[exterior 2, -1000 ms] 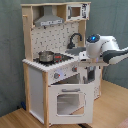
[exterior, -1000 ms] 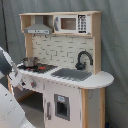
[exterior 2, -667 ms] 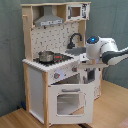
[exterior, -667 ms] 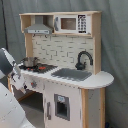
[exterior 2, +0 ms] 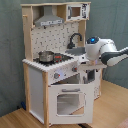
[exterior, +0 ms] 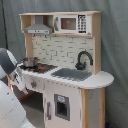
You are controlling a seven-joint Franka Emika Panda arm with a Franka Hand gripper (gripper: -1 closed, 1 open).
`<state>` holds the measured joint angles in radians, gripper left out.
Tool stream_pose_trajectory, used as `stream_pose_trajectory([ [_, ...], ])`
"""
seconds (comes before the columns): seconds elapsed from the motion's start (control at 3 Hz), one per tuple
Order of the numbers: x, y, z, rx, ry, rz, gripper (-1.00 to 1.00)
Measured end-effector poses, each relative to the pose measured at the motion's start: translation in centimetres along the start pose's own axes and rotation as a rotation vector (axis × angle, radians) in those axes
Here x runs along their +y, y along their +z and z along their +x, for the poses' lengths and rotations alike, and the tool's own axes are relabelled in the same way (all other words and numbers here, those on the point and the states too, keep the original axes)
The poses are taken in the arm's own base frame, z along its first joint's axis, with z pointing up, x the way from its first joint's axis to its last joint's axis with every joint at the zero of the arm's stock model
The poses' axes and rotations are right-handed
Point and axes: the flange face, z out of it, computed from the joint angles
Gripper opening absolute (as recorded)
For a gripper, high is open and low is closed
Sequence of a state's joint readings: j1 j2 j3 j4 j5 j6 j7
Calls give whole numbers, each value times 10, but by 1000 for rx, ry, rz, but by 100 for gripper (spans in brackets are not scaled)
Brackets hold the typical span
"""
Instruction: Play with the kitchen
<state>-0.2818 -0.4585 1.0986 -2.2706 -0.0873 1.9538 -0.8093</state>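
**Toy kitchen with the arm in front of it**

The kitchen (exterior: 62,65) (exterior 2: 57,62) is a tall white and light-wood play set that fills the middle of both exterior views. In the second exterior view it stands on a wooden floor (exterior 2: 112,107), with a grey curtain (exterior: 115,45) hanging behind it.

Up top, a grey hood (exterior: 39,29) (exterior 2: 49,20) sits beside a small microwave (exterior: 71,23) (exterior 2: 76,11). Below them runs a tiled backsplash. On the kitchen's counter, a small metal pot (exterior: 30,61) (exterior 2: 46,56) rests on the dark stovetop (exterior: 42,67) (exterior 2: 57,58), which has a red patch next to the pot. Further along the counter lies the grey sink (exterior: 71,74), with a black curved faucet (exterior: 83,59) (exterior 2: 75,39) rising behind it. Under the stovetop, the windowed oven door (exterior 2: 70,102) is open in the second exterior view; a second front door with a small dark window (exterior: 61,106) shows in the first exterior view.

The robot arm (exterior 2: 105,50) (exterior: 11,67), white with a blue light and a dark segment, hangs in the open in front of the kitchen, short of the counter and the knobs (exterior 2: 64,75). Its fingers are hidden behind the arm, so I cannot tell how far open they are or whether they hold anything.
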Motion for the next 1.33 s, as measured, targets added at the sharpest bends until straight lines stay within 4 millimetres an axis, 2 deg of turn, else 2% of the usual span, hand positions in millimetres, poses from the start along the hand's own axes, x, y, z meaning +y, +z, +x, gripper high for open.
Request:
stream_pose_trajectory([
  [0.33, 0, 1, 1, 5, -9, 1, -100],
  [0.67, 4, 13, 5, 44, -66, 23, -100],
  [1.33, 5, 56, 12, 130, -136, 48, -100],
])
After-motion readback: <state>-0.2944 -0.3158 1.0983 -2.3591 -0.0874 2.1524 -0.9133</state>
